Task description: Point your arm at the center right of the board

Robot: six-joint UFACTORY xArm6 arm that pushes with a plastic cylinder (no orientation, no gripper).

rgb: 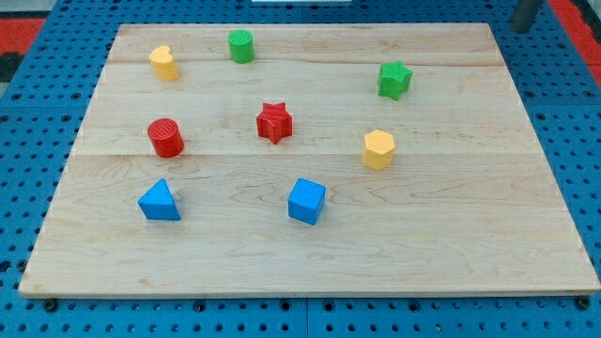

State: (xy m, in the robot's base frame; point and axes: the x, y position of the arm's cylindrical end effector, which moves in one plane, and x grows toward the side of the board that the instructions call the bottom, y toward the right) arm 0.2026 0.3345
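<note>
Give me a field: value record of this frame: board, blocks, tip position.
board: wooden board on blue pegboard
top row: yellow block at the view's left, green cylinder, green star at the view's right
middle row: red cylinder, red star, yellow hexagonal block
bottom row: blue triangular block, blue cube
my tip: at the view's top right, just off the board's corner, apart from all blocks
nearest block to tip: green star

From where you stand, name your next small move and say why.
Probably bring my tip down the view toward the board's centre right. It sits past the top right corner, and only the green star and yellow hexagon lie near there.
</note>
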